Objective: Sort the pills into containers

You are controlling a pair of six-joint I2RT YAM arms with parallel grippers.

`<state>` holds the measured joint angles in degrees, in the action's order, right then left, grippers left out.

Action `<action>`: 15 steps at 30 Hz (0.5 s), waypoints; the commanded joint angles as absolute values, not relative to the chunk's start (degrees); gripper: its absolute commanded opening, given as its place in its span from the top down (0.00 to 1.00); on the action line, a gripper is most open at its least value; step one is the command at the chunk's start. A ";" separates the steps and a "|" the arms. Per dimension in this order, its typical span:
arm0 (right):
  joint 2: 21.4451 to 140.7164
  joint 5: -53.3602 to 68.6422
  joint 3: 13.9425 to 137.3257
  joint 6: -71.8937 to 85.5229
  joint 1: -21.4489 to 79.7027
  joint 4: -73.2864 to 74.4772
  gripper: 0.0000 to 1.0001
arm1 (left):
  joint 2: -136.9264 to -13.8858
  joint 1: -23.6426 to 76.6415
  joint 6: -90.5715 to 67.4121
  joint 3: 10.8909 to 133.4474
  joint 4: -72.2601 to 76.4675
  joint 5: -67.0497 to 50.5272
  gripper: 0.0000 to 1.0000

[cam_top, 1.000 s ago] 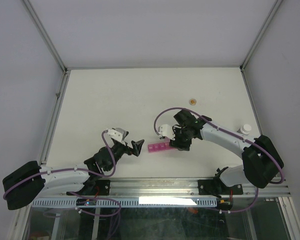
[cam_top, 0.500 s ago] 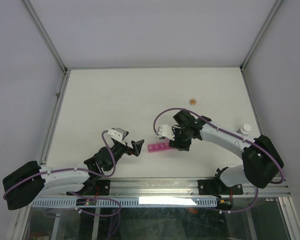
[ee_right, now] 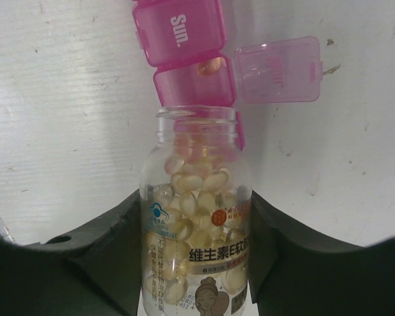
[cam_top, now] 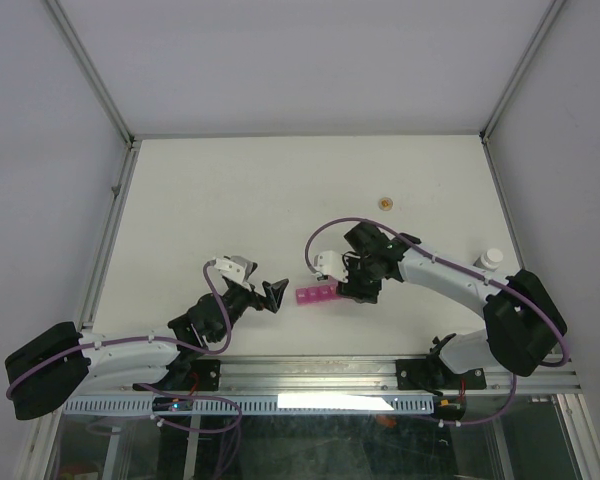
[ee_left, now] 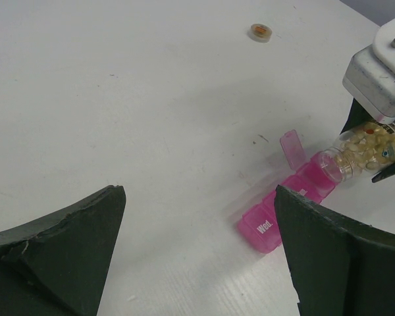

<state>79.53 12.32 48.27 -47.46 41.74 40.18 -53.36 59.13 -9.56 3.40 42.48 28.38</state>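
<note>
The containers (cam_top: 316,295) are a magenta strip of lidded compartments lying between the two arms. In the right wrist view one compartment (ee_right: 194,82) stands with its lid (ee_right: 278,69) flipped open and a pill (ee_right: 210,64) inside, next to the shut "Sun." compartment (ee_right: 179,29). My right gripper (ee_right: 196,220) is shut on a clear bottle (ee_right: 197,197) full of yellowish pills, tipped so its mouth is at the open compartment. The left gripper (ee_left: 199,194) hangs open and empty just left of the containers (ee_left: 276,214), not touching them.
A small round cap (cam_top: 385,202) lies on the white table beyond the strip, also visible as the cap (ee_left: 260,31) in the left wrist view. A small white object (cam_top: 491,257) stands near the right wall. Metal frame rails border the table.
The right gripper with the bottle has edged slightly left toward the strip. The left arm has not moved.
</note>
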 commanded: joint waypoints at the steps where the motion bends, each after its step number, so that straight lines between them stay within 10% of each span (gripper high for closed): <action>1: 77.36 11.16 48.08 -46.77 42.25 36.69 1.00 | -52.35 58.36 -9.70 4.23 45.13 27.71 0.01; 15: 78.04 13.61 48.19 -46.16 41.07 37.27 1.00 | -52.07 58.27 -9.76 4.09 45.08 27.63 0.01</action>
<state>79.46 12.47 47.92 -47.33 41.56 39.42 -53.17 58.76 -9.61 3.40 42.48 28.27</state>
